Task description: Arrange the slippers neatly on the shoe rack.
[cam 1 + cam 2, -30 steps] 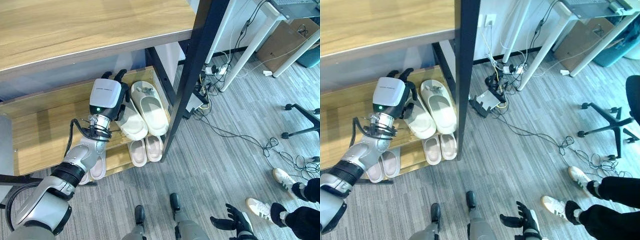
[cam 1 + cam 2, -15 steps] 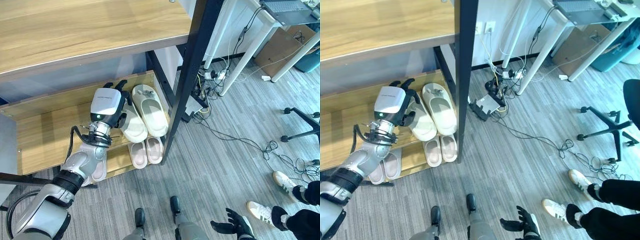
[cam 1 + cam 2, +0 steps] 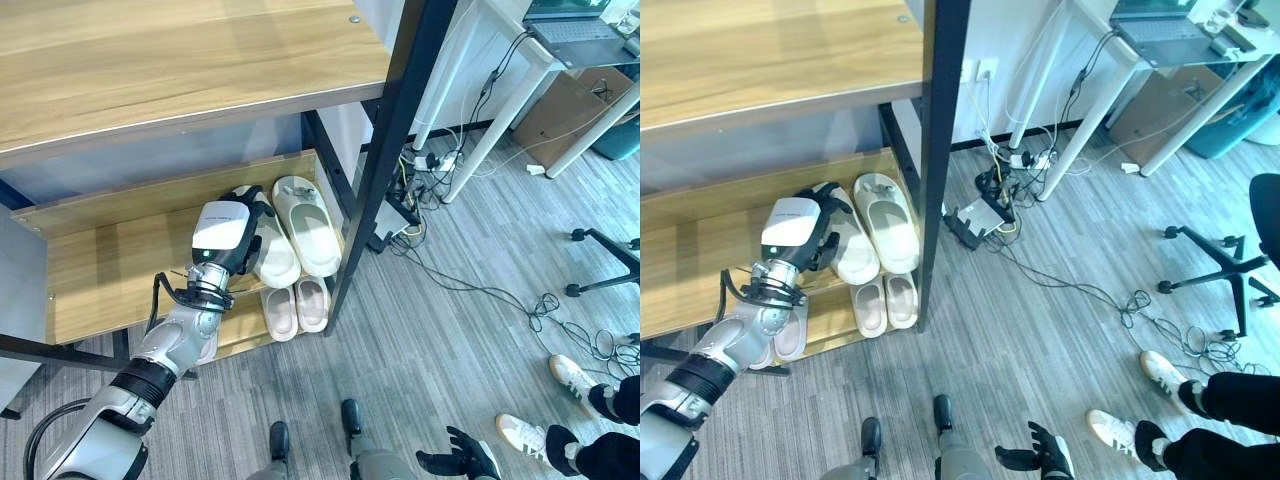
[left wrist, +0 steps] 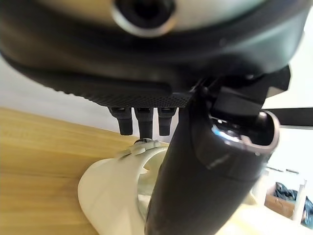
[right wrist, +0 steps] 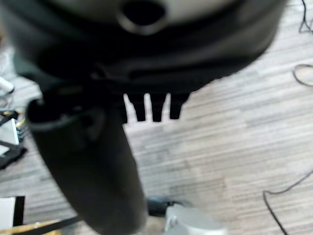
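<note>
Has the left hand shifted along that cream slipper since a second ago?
Yes: the left hand has shifted on the left cream slipper, beside its mate; the camera itself has moved.

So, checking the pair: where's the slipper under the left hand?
On the rack's middle shelf, the slipper lies under the left hand, beside its cream partner.

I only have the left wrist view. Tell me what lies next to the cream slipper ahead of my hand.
Observer: A second cream slipper lies beside it, toward the rack's black post, both on the middle shelf.
Operator: Report the shelf below.
Observer: A smaller pale pair sits there, below the cream ones.
Operator: Give me the right hand.
Observer: The right hand hangs open, low over the floor.
</note>
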Tool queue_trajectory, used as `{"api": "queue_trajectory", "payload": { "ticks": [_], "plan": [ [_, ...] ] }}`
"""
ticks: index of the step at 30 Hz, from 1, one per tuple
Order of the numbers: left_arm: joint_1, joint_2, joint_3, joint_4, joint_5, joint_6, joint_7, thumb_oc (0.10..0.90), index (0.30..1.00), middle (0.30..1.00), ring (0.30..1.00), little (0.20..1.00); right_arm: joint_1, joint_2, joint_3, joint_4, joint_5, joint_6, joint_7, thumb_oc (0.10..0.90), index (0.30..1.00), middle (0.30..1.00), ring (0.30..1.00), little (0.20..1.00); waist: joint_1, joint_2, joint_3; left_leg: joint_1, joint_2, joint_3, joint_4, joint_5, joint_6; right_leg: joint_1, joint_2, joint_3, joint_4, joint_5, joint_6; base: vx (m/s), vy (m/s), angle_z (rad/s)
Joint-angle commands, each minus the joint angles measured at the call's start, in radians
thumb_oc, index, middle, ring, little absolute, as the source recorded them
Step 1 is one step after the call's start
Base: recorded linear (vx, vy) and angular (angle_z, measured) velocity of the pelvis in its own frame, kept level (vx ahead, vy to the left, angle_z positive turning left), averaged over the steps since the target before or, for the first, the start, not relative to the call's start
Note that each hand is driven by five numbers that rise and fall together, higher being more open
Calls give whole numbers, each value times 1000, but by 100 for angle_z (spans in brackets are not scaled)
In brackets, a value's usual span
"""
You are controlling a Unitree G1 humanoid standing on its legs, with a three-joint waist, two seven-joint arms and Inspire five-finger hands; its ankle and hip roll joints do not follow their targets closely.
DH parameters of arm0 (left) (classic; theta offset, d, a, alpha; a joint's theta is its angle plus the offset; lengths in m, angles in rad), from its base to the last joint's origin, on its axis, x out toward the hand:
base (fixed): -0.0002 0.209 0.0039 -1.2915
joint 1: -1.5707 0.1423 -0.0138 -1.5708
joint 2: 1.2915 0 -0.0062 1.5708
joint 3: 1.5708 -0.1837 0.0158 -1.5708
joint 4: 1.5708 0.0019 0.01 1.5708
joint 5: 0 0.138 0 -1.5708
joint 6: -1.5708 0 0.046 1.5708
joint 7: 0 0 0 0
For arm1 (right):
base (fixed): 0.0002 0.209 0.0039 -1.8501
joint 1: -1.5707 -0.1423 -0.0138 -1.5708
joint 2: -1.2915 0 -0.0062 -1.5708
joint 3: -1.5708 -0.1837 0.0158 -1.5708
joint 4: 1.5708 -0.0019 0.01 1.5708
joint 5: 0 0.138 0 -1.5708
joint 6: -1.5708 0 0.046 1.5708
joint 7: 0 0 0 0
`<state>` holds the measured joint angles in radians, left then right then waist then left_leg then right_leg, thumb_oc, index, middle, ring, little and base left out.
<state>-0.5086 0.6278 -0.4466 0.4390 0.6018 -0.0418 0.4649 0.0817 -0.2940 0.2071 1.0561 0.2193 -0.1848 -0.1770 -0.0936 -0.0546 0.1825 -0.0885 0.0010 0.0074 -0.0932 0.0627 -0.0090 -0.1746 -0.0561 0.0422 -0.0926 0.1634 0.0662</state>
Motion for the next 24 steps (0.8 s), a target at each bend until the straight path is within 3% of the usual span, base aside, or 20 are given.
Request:
{"api": "queue_trajectory", "payload": {
  "ticks": [1,19,24],
  "plan": [
    [-24,-48,137,-39,-118,-78,74,800,900,900,900,900,37,-9,-14,37,11,-5,-14,800,900,900,900,900,17,26,-84,14,-28,0,6,-93,8,62,15,32,16,-142,66,58,-16,1],
    [141,-31,270,-153,-227,-127,76,800,900,900,900,900,57,37,-25,115,11,27,5,800,900,900,900,900,30,48,-151,82,-32,-6,6,-107,3,137,8,15,13,-159,61,29,-6,1],
    [221,-36,342,-234,-321,-170,59,800,900,900,900,900,50,51,-36,119,30,30,9,800,900,900,900,900,39,53,-170,94,-31,-13,6,-98,0,150,9,1,22,-160,57,-32,-42,5]
  ]
}}
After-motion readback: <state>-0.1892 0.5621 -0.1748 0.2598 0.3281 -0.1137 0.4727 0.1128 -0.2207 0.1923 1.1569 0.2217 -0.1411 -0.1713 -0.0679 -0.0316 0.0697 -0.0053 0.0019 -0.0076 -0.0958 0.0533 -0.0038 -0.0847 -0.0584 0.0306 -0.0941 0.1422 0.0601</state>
